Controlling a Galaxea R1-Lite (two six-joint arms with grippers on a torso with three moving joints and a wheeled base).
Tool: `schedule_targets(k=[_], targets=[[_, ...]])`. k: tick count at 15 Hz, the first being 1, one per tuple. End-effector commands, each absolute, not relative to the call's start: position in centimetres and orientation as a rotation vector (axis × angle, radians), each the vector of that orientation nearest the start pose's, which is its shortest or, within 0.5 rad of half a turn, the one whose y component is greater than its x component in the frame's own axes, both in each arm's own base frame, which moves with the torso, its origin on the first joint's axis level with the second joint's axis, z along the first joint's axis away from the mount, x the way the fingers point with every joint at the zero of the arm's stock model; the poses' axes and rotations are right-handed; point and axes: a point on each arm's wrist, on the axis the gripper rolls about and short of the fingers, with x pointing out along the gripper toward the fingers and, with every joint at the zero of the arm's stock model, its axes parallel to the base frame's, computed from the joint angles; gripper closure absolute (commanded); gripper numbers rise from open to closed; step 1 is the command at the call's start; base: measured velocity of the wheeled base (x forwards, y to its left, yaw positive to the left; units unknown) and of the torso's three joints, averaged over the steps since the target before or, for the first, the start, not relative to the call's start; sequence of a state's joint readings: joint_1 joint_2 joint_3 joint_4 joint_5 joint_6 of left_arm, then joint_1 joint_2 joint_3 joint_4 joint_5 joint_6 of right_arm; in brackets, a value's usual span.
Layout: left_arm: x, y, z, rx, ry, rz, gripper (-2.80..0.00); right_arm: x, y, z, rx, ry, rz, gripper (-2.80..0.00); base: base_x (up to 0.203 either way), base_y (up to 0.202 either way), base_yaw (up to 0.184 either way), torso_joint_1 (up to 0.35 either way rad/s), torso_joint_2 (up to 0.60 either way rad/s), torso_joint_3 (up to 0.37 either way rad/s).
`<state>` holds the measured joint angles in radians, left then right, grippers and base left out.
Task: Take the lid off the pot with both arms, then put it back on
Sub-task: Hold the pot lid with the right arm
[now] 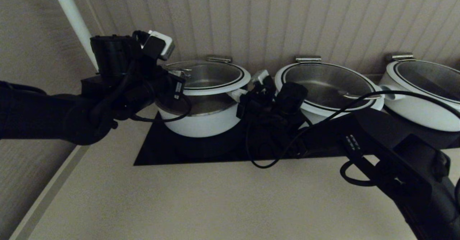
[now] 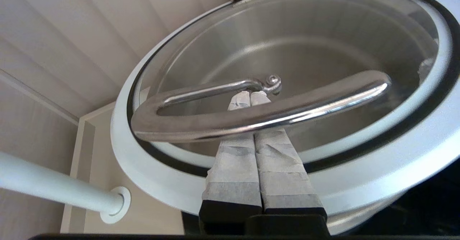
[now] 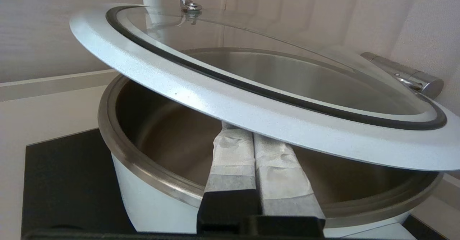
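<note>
Lid [image 1: 212, 75] is raised and tilted above the pot [image 1: 199, 119], hinged edge at the pot's back, front edge up and clear of the rim. Left gripper [image 2: 250, 98] sits at the pot's left side, fingers pressed together and slid under the lid's wire handle [image 2: 258, 116], hooking it rather than pinching. Right gripper [image 3: 251, 139] is at the pot's right side, fingers closed with nothing between them, tips under the lid's white rim, propping it. Step: lift phase, likely near its top. Next calls for the left gripper drawing back left out of the handle while the right stays still, propping the lid.
</note>
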<state>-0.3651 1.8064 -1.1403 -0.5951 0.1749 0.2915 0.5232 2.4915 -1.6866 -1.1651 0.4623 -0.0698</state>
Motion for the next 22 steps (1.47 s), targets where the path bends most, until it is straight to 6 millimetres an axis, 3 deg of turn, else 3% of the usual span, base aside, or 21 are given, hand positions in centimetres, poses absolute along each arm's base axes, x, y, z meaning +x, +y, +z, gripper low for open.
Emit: schedule_targets(k=[1, 22], targets=[[33.2, -12.3, 23.5, 0.313, 0.047, -0.198, 0.0, 43.5, 26.2, 14.5, -0.053, -0.421, 0.962, 0.0, 0.0, 0.0, 0.0, 0.0, 0.0, 0.0], [32.0, -11.9, 24.2, 0.331, 0.114, -0.23, 0.0, 43.7, 26.0, 14.8, -0.054, -0.432, 0.956, 0.0, 0.0, 0.0, 0.0, 0.0, 0.0, 0.0]])
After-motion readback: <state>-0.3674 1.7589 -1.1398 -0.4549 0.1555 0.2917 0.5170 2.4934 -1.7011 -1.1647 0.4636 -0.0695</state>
